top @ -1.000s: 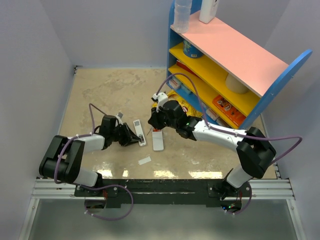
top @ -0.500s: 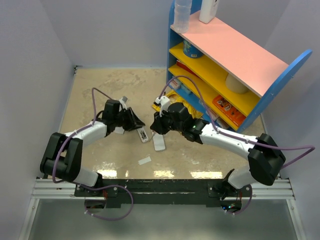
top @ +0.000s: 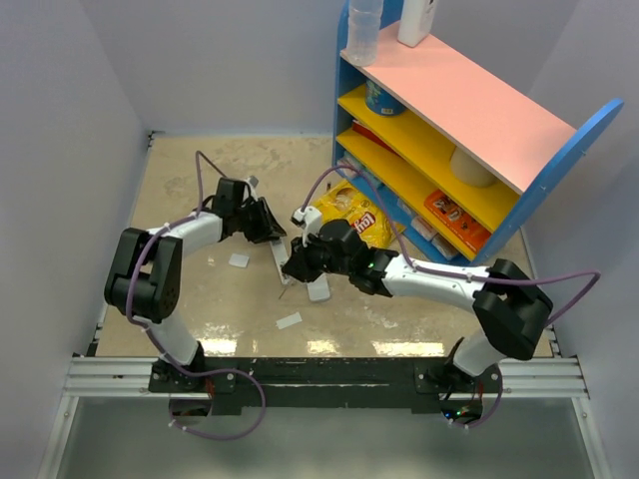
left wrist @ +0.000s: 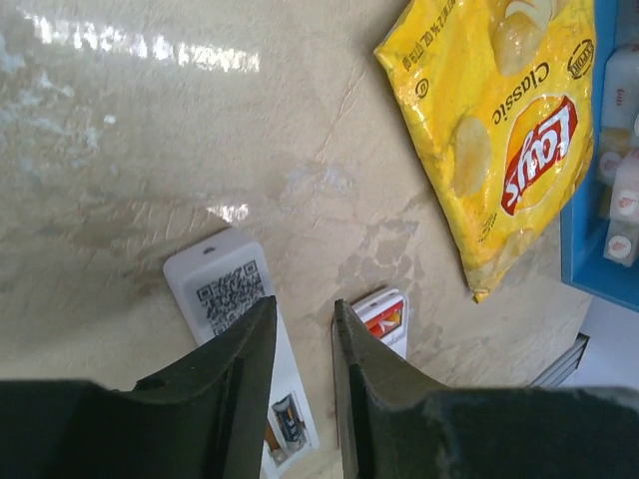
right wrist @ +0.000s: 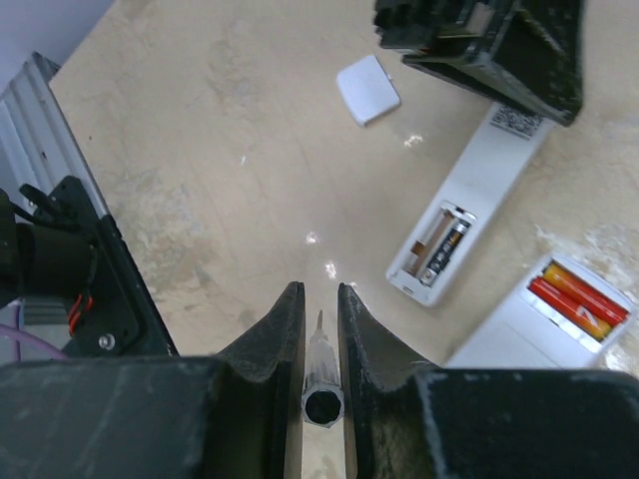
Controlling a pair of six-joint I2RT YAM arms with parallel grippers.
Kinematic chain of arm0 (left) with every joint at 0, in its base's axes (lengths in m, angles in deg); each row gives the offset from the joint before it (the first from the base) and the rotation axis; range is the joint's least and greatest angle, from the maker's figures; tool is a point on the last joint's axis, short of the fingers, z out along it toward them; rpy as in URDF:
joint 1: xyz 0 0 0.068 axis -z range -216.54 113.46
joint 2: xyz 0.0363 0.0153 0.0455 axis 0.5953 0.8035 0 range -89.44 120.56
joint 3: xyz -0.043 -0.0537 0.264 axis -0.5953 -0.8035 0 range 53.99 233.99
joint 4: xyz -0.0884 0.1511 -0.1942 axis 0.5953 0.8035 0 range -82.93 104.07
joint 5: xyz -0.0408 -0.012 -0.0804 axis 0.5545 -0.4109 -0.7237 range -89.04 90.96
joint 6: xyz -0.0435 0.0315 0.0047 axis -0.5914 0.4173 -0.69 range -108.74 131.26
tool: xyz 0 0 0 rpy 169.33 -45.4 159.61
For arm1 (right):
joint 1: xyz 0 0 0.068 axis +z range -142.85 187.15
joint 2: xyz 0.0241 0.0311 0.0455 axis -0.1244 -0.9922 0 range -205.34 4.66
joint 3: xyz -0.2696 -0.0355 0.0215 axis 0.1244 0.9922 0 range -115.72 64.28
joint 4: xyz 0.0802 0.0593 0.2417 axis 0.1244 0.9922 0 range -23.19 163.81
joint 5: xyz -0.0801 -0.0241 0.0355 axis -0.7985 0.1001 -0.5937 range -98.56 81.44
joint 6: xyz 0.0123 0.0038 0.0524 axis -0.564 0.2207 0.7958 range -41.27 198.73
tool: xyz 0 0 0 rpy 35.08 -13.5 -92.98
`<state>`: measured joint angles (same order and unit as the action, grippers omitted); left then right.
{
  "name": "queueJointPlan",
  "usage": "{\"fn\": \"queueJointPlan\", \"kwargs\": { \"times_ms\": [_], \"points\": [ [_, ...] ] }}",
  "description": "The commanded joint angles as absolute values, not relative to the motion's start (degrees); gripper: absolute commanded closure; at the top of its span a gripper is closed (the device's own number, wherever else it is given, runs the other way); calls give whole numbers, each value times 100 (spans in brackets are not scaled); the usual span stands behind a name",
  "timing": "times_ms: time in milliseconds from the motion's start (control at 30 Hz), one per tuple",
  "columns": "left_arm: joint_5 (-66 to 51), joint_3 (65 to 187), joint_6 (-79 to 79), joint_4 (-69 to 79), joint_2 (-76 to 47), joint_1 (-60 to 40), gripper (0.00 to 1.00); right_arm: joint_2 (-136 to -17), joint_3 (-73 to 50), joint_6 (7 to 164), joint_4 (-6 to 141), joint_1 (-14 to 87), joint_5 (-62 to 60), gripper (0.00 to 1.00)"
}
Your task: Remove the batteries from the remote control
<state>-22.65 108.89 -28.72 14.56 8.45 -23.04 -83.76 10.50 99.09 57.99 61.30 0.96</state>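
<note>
The remote control (right wrist: 544, 324) lies back up at the lower right of the right wrist view, its compartment uncovered. Two red/orange batteries (right wrist: 577, 291) sit side by side in it. From above the remote control (top: 318, 288) is just right of my right gripper (top: 296, 267). That gripper (right wrist: 319, 294) is shut on a thin grey stick (right wrist: 321, 374) that points down at bare table. My left gripper (left wrist: 305, 319) hovers open with nothing between its fingers, above the gap between a narrower white bar (left wrist: 225, 289) and the remote control (left wrist: 384, 314).
The narrower white bar (right wrist: 469, 215) has a QR label and an uncovered slot with one dark cell. White scraps (top: 240, 260) (top: 289, 321) lie on the table. A yellow chips bag (top: 349, 215) lies in front of the blue shelf unit (top: 469, 130) at the right.
My left gripper has moved forward, toward the far end of the white bar, and opened a little. A white scrap now shows left of the bar. My right gripper has moved left and nearer with the stick.
</note>
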Motion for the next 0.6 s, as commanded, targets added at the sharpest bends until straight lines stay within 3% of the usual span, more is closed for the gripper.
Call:
{"fn": "queueJointPlan", "kwargs": {
  "times_ms": [0, 167, 567],
  "points": [
    [-2347, 11445, -2513, 1357, 1093, -2335, 66, -8656, 1066, 10264, 4809, 6322, -363, 100],
    [-2673, 11674, -2407, 1199, 1532, -2265, 65, -8902, 979, 10211, 4729, 6454, -687, 100],
    [-1496, 12079, -2064, 2543, 2016, -2239, 68, -8657, 978, 9816, 5415, 6489, -1972, 100]
  ]
}}
